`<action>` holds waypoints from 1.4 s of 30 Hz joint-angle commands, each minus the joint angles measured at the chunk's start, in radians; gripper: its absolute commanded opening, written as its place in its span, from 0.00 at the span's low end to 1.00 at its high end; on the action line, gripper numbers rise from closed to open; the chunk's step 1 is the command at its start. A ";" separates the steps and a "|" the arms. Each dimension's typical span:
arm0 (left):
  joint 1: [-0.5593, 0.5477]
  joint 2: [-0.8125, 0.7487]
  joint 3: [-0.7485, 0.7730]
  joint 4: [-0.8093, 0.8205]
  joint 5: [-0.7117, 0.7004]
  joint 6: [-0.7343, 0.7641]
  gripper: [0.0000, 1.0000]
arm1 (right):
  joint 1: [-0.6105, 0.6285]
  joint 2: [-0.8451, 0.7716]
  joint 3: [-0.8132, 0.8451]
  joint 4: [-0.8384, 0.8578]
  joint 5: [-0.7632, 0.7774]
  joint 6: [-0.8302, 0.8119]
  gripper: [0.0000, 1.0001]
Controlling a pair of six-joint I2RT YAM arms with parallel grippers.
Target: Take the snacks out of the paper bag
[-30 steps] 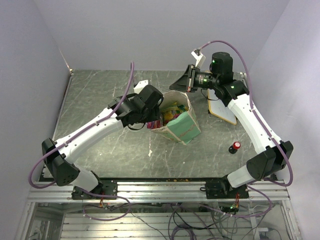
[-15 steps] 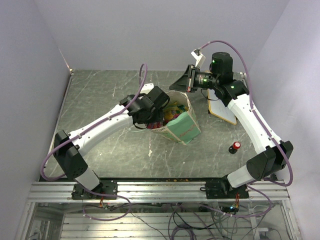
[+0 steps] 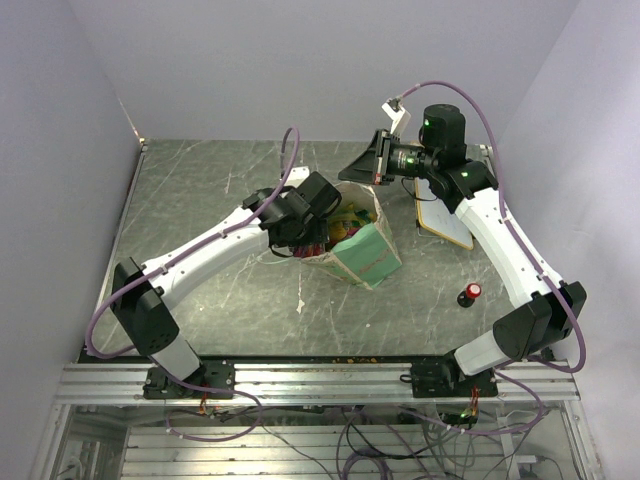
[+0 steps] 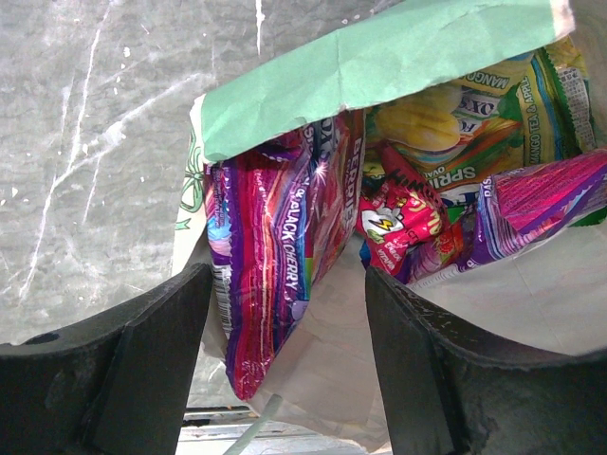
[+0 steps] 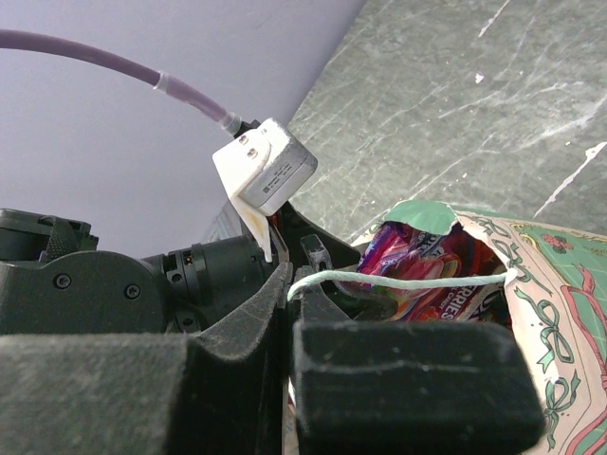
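Since a second ago, the left arm has dipped down and stretched farther in, bringing the left claw right to the mouth of the paper bag. The right arm and the bag have not shifted. Nothing is out yet. No packet lies on the grey marbled surface around the bag, so the whole job of emptying seems to remain, with the first pick only being lined up.

Left of the bag's mouth, the left claw is spread wide and holds nothing. Its two black fingers straddle a purple-and-pink black cherry packet that pokes out of the opening. Whether they touch it, I cannot tell.

The bag lies tipped at a slant, its mouth turned toward the left arm. Inside it the snacks are packed close: a red wrapper, a yellow-and-green mango packet behind it, and another magenta packet to the right.

At the bag's far rim, the right claw is closed on the white string handle, holding the mouth up and open. Right of the bag sit a whiteboard and, nearer the arms, a red-capped knob.
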 commanded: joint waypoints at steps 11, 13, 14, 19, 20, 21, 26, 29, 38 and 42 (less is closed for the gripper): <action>0.022 0.054 0.005 0.036 -0.020 0.063 0.67 | 0.003 -0.013 -0.021 0.031 -0.024 0.015 0.00; 0.021 0.060 0.005 0.049 -0.005 0.075 0.63 | 0.002 -0.014 -0.019 0.032 -0.024 0.015 0.00; 0.021 0.062 0.008 0.053 0.004 0.081 0.58 | 0.002 -0.014 -0.018 0.030 -0.023 0.013 0.00; 0.021 0.033 0.026 0.089 0.051 0.120 0.30 | 0.007 -0.018 -0.013 0.021 -0.018 -0.004 0.00; 0.023 0.022 0.027 0.104 0.059 0.128 0.27 | 0.008 -0.020 -0.006 0.015 -0.015 -0.012 0.00; 0.023 0.007 0.024 0.124 0.069 0.136 0.23 | 0.010 -0.021 -0.002 0.007 -0.010 -0.020 0.00; 0.043 -0.066 0.024 0.225 0.188 0.149 0.09 | 0.012 -0.032 0.038 -0.045 0.033 -0.051 0.00; 0.057 -0.115 0.024 0.289 0.273 0.138 0.07 | 0.012 -0.052 0.046 -0.088 0.063 -0.077 0.00; 0.127 -0.301 -0.016 0.459 0.432 0.081 0.07 | 0.010 -0.138 0.084 -0.220 0.336 -0.217 0.00; 0.150 -0.384 0.020 0.441 0.391 0.119 0.07 | 0.010 -0.186 0.103 -0.235 0.497 -0.306 0.00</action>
